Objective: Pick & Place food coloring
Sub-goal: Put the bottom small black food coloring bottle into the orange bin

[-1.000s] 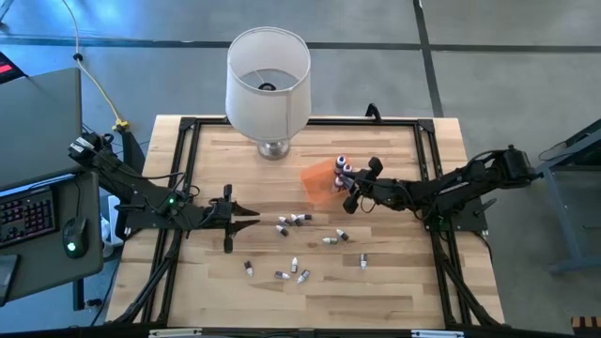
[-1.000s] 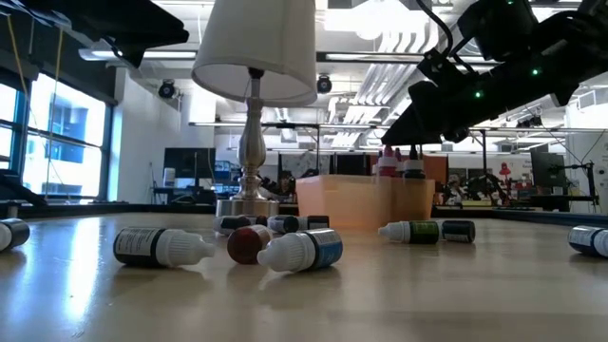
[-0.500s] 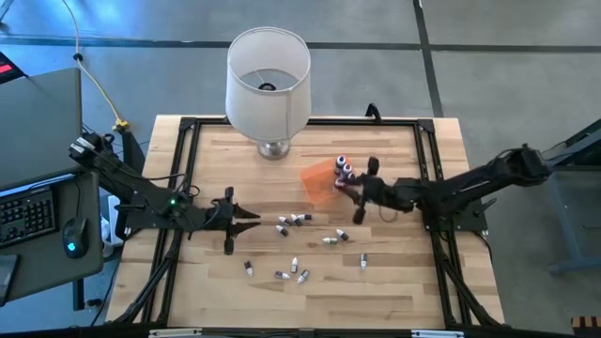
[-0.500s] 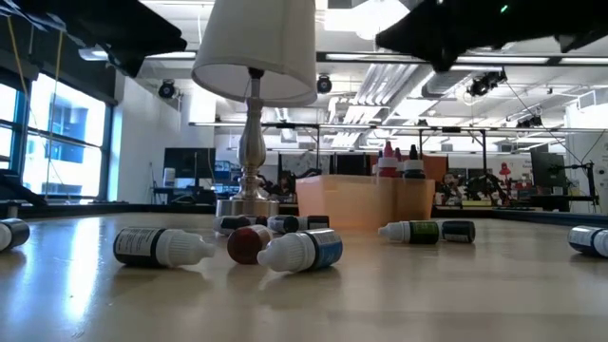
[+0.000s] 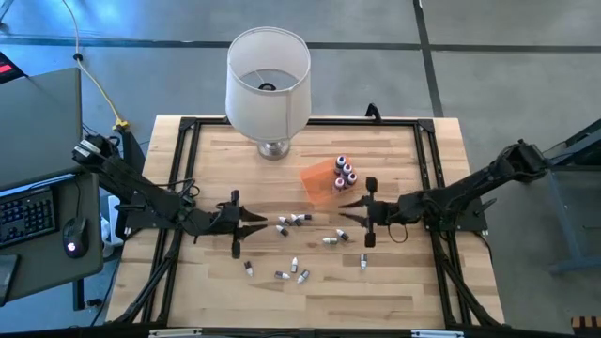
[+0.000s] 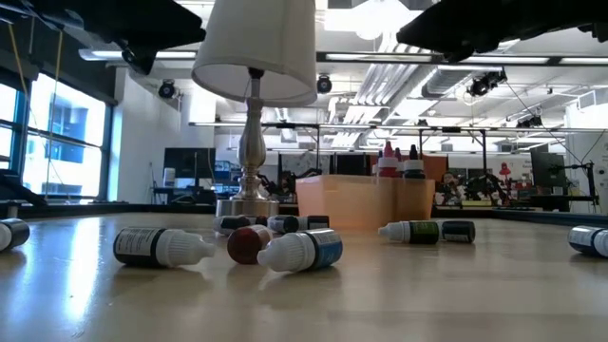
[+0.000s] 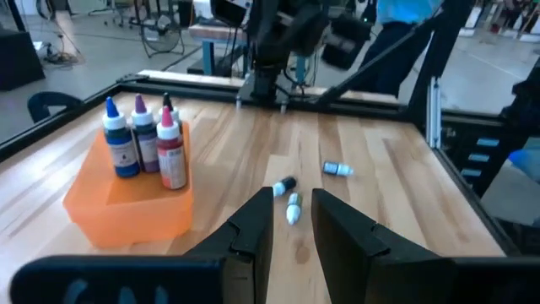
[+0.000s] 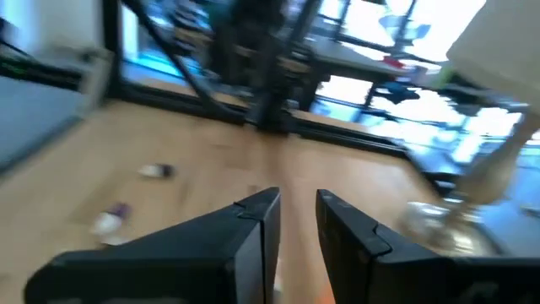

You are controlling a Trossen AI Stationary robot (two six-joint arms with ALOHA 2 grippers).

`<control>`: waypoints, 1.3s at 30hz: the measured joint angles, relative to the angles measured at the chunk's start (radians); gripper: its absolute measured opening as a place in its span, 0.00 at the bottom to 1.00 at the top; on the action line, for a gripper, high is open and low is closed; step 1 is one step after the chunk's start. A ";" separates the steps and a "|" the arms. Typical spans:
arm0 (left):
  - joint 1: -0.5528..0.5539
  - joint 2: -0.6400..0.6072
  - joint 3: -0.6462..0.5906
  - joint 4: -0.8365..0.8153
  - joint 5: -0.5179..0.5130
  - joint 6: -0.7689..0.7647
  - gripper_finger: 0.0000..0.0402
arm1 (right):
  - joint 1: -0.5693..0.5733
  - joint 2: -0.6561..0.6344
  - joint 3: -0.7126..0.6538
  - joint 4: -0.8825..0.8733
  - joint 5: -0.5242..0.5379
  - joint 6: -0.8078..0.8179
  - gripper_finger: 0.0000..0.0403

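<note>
Grippers: my right gripper (image 5: 344,210) and left gripper (image 5: 266,221) hover with fingers slightly apart, holding nothing. Between them, loose food coloring bottles (image 5: 294,220) lie on their sides across the table (image 5: 394,291), caps pointing various ways; others stand upright in the orange tray (image 5: 319,177).

The tray (image 7: 126,198) is bright orange. In it stand bottles (image 7: 143,143) with blue, dark and red bodies, white labels and blue, purple and pinkish-red caps. The loose bottles (image 6: 302,250) on the table (image 5: 394,282) vary — one blue-banded with a white cap, one dark with a white cap, one dark red. The table is pale wood with light and tan plank stripes, framed by black rails (image 5: 427,160). The lampshade (image 5: 268,80) is white — its stem and base (image 6: 249,142) silvery metal. Both arms (image 5: 141,197) and their fingers (image 7: 253,228) are black.
</note>
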 joint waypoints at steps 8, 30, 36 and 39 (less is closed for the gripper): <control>0.000 0.053 0.000 0.042 -0.040 -0.001 0.20 | 0.004 0.000 0.000 -0.011 0.085 -0.057 0.18; 0.086 0.090 0.039 0.049 0.012 0.050 0.39 | -0.051 0.187 -0.001 0.063 -0.146 0.068 0.18; 0.151 0.090 0.039 0.021 0.064 0.055 0.47 | -0.051 0.191 -0.001 0.119 -0.114 0.024 0.18; 0.175 0.090 0.039 -0.001 0.098 0.055 0.47 | -0.051 0.190 -0.001 0.137 -0.143 -0.003 0.18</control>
